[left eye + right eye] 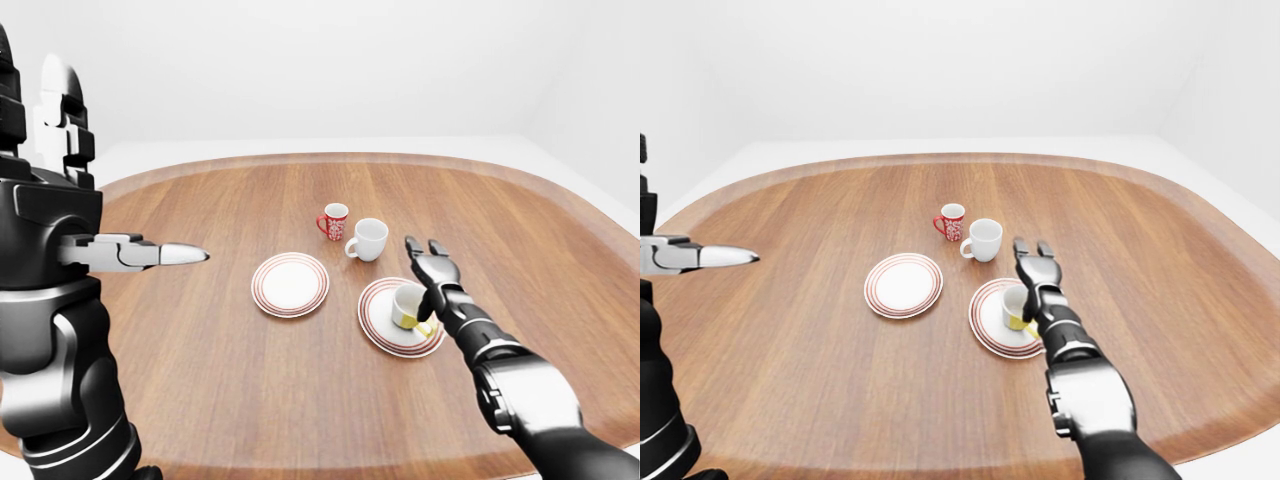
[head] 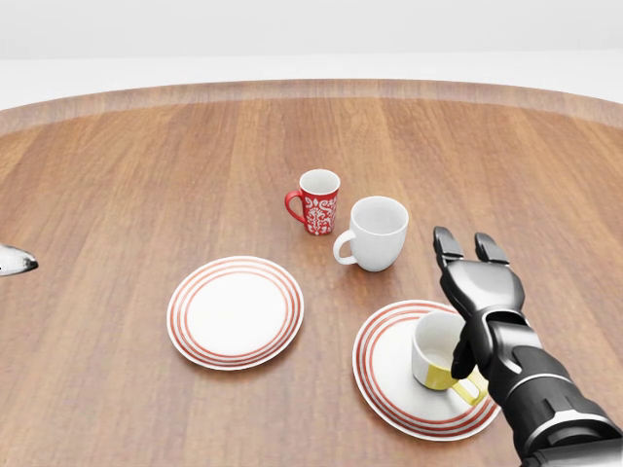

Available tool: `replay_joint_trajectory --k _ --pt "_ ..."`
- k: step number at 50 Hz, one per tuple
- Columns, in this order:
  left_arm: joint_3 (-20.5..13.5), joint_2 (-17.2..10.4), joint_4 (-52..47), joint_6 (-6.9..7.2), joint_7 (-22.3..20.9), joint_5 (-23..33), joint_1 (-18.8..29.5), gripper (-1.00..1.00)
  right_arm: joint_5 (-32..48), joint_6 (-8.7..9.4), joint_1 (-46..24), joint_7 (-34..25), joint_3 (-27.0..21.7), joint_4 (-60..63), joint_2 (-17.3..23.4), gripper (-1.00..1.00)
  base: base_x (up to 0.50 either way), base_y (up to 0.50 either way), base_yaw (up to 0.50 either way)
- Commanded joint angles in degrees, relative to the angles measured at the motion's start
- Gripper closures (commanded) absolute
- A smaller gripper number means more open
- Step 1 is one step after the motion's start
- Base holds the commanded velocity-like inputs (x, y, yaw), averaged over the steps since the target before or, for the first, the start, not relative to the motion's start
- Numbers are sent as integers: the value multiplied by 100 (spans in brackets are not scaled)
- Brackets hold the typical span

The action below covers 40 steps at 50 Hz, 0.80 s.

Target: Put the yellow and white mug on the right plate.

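The yellow and white mug (image 2: 431,352) stands upright on the right red-rimmed plate (image 2: 387,377), low and to the right in the head view. My right hand (image 2: 467,255) is open beside the mug's right side. Its fingers (image 2: 446,243) stretch up past the plate's rim, and its thumb hangs down against the mug's right wall. Raised at the left edge, my left hand (image 1: 130,252) is open and holds nothing. Only one silver fingertip (image 2: 14,260) of it shows in the head view.
A red patterned mug (image 2: 319,200) and a plain white mug (image 2: 375,233) stand close together just above the plates. The left plate (image 2: 235,311) lies bare on the round wooden table (image 2: 146,165), whose raised rim curves along the top.
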State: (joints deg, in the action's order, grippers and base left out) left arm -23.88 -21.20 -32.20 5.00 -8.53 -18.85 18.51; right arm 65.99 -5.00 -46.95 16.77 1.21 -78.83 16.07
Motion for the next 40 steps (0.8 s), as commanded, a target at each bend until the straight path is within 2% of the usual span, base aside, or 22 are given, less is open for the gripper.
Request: replay_joint_trajectory --k 1,15,25,35,40 --pt "36 35 7 0 -23 58 -22 -100 -411 0 -7 -284 -90 53 64 -100 0 0 0" --pt "50 72 -25 0 -59 117 -51 -100 -1146 0 -299 -770 -121 254 202 -100 0 0 0" --pt "50 80 -42 0 -55 112 -38 -100 -1431 0 -493 -801 -55 519 272 -100 0 0 0" --pt "62 90 -56 0 -61 129 -57 -100 -1823 0 -581 -1193 -134 1227 265 -100 0 0 0" --pt "54 87 -56 0 -66 132 -45 -100 -2041 0 -473 -1572 -212 1955 208 -100 0 0 0"
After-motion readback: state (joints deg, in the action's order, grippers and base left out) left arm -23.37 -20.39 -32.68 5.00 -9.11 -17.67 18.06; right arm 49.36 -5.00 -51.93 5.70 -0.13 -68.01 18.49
